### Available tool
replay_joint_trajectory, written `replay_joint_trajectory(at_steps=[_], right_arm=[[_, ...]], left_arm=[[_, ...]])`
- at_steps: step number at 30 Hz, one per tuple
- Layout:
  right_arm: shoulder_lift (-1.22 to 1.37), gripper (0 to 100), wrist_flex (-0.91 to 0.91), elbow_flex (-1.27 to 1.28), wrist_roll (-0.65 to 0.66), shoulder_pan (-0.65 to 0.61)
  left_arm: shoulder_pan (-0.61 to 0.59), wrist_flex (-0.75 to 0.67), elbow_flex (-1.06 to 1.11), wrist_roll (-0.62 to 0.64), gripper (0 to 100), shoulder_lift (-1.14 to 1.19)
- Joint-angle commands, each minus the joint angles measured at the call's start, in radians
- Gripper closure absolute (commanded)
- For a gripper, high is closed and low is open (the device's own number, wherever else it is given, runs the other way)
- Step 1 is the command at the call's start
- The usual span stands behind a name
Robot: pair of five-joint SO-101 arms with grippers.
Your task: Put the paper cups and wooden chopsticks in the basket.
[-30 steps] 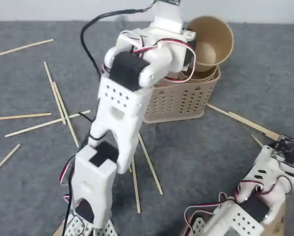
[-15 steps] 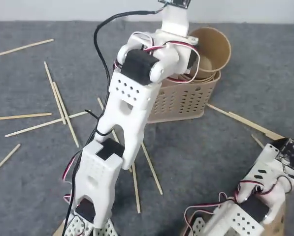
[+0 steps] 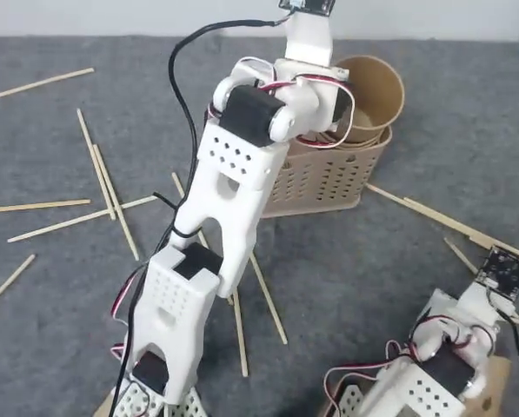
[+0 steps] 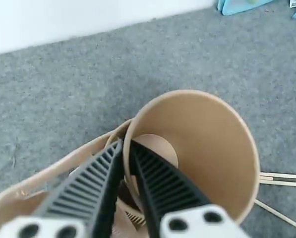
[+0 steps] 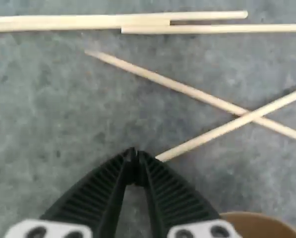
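1. The left hand (image 4: 125,148) is clamped on the rim of a paper cup (image 4: 207,144), one finger inside the wall and the other outside.
2. The cup is tilted above the far corner of the basket (image 3: 320,178), over nested cups (image 3: 363,136) already sitting inside.
3. The right hand (image 5: 134,154) has its fingers pressed together on nothing, low over the grey counter (image 5: 48,99).
4. The end of a wooden chopstick (image 5: 212,134) lies just beside those fingertips, and farther along it crosses a second chopstick (image 5: 177,88).
5. Loose chopsticks (image 3: 103,178) are scattered over the counter on both sides of the basket and around the left arm.
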Motion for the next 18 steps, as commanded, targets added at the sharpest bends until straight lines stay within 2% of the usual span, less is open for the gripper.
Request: replay_joint_trajectory(at_steps=[1, 18], right_arm=[[0.002, 99.1, 0.070, 0.020, -0.008, 0.001], [0.002, 99.1, 0.068, 0.020, -0.008, 0.001]], left_arm=[[0.000, 0.006, -0.030, 0.009, 99, -0.009], [0.006, 0.002, -0.036, 0.009, 99, 0.054]])
